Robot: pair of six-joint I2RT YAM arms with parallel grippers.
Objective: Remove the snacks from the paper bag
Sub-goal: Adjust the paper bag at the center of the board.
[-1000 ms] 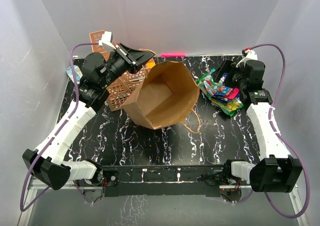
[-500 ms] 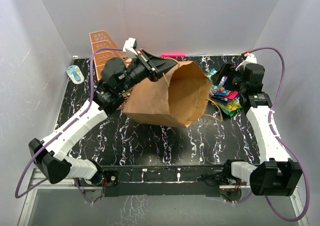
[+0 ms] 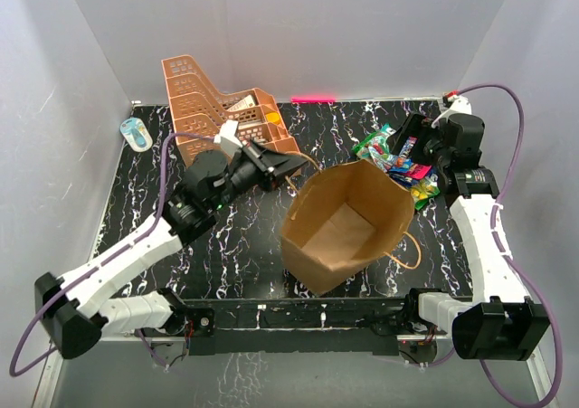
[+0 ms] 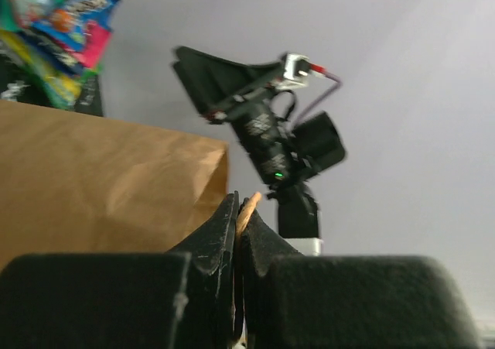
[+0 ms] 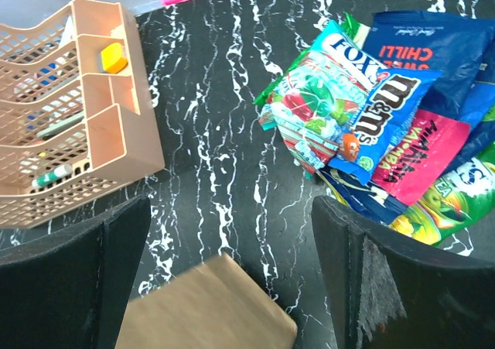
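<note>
Pinching paper bag (image 3: 348,232) handle (image 4: 248,207), left pincer (image 3: 292,167); bag near front table (image 3: 244,263) edge; right pincer (image 5: 230,203) spread over snacks (image 5: 371,132).

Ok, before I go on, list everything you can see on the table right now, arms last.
paper bag: one, brown, front centre, mouth open upward, no packets visible inside
snacks: one pile of several packets, blue, green, pink, yellow, back right on the table
tray rack: one, orange mesh, back left, small oddments in it
small item: one, pale blue, far left edge, unidentifiable
strip: one, pink, back edge
table: one, black with white veins
left gripper: jaws shut on a tan strand at the paper bag's rim
right gripper: jaws open, empty, above the table near the snacks
</note>
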